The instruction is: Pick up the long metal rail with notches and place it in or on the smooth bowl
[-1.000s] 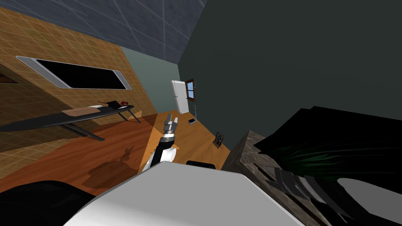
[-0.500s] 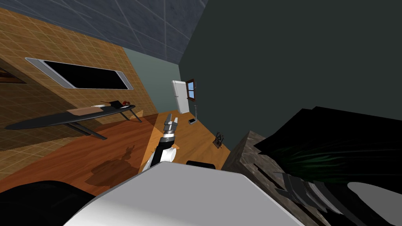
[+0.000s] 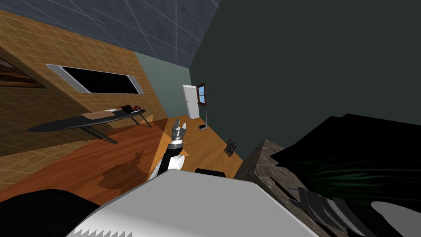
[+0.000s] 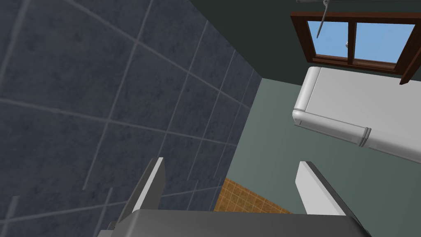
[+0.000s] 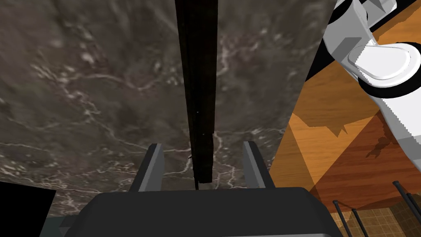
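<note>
The right gripper [image 5: 202,144] is held close over a dark, white-veined marbled surface [image 5: 102,103], and its two fingers [image 5: 154,166] stand partly apart, narrower than their full spread. Between them lies the long dark rail [image 5: 197,82], a nearly black, narrow strip that runs straight away from the gripper across the marbled surface. Its near end sits between the fingers, close to the gripper's body. A clear gap of marbled surface shows on each side of the rail, so neither finger touches it and nothing is held. I cannot make out any notches on the rail. The hand is lined up lengthways with the rail, and just beside the marbled surface's edge an orange wooden floor [image 5: 329,135] shows below. In the head view that marbled block [image 3: 263,164] stands close on my right, beside a black area. The left arm [image 3: 170,154] is stretched forward and slightly upward in front of me over the wooden floor, with the left gripper [image 3: 177,123] at its far end. Its fingers [image 4: 154,181] are spread wide apart and hold nothing. A long dark table [image 3: 82,121] stands well apart on the left, against the tiled wall
</note>
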### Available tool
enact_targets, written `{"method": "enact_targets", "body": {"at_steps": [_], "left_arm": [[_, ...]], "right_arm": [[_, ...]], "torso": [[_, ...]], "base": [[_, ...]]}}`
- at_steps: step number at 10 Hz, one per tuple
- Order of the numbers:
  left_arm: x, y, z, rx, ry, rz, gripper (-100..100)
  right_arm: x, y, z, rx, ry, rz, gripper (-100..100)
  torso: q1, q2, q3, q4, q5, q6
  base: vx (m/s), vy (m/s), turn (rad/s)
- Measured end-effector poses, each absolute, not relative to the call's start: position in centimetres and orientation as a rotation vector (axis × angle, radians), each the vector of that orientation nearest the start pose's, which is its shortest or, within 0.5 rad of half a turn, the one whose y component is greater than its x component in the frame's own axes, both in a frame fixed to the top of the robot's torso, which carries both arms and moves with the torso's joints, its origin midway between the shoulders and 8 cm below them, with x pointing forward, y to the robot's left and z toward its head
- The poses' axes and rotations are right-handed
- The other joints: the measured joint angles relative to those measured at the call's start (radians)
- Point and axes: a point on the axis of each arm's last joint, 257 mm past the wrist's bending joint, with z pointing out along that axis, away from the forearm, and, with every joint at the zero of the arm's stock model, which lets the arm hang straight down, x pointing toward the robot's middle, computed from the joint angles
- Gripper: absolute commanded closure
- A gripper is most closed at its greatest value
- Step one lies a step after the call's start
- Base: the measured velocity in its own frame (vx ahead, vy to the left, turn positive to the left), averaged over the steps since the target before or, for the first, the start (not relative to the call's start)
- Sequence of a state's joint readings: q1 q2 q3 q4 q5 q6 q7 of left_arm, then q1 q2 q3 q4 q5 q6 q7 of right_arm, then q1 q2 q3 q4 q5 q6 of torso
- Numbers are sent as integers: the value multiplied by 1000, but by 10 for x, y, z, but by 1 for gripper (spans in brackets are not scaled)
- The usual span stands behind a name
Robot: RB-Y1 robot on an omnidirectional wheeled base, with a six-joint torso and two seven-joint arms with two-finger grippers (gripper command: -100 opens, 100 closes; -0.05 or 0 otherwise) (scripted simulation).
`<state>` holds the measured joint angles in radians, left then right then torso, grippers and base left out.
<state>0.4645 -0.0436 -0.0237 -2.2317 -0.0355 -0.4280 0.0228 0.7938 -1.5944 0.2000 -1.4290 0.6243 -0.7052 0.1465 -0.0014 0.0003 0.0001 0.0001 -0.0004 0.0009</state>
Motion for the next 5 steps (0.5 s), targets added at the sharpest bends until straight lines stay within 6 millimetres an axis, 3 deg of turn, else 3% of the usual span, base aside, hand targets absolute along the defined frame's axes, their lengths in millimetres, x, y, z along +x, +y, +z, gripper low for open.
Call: {"method": "enact_targets", "body": {"at_steps": [3, 4, 5], "left_arm": [[369, 271, 1, -751, 651, -1317, 0], [369, 271, 1, -751, 651, -1317, 0], [369, 271, 1, -751, 651, -1317, 0]], "right_arm": [[141, -548, -346, -906, 2655, 239, 100], [141, -548, -346, -906, 2655, 239, 0], [141, -548, -346, -906, 2655, 239, 100]], "torso": [[0, 1, 0, 0, -1, 0], [0, 1, 0, 0, -1, 0], [0, 1, 0, 0, -1, 0]], "base": [[0, 0, 0], [0, 0, 0], [-29, -5, -147]]}}
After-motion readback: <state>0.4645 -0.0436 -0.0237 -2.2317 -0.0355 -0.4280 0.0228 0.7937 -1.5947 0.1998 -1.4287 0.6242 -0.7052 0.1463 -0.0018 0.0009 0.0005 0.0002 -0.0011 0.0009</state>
